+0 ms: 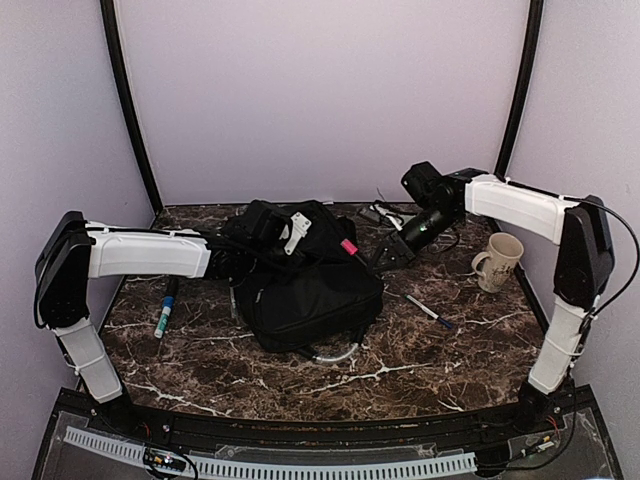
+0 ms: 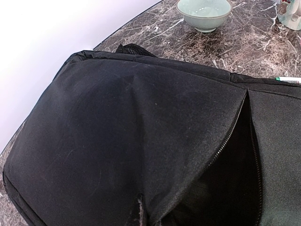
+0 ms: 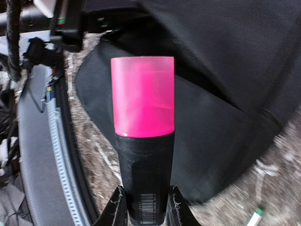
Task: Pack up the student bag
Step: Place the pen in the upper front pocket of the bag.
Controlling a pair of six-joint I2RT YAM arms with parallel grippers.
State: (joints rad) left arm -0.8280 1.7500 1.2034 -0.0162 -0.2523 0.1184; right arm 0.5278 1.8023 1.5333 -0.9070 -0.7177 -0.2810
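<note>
Student bag (image 1: 310, 290), centre frame: left tool (image 1: 300, 238) pinches its fabric up. Right tool (image 3: 145, 203), just right, clamps a pink-capped highlighter (image 3: 143, 155) aimed cap-first left at the zip opening (image 2: 235, 155).

Matt black woven cloth on the student bag (image 2: 117, 141); polished brown stone, white-veined, for the counter (image 1: 200, 370); smooth plastic on the highlighter (image 3: 143, 117); glossy glazed ceramic bowl (image 2: 204, 14).

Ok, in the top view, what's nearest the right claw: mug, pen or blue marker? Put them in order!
From the right claw:
1. Pen, just right of the bag.
2. Mug, far right.
3. Blue marker, far left.
</note>
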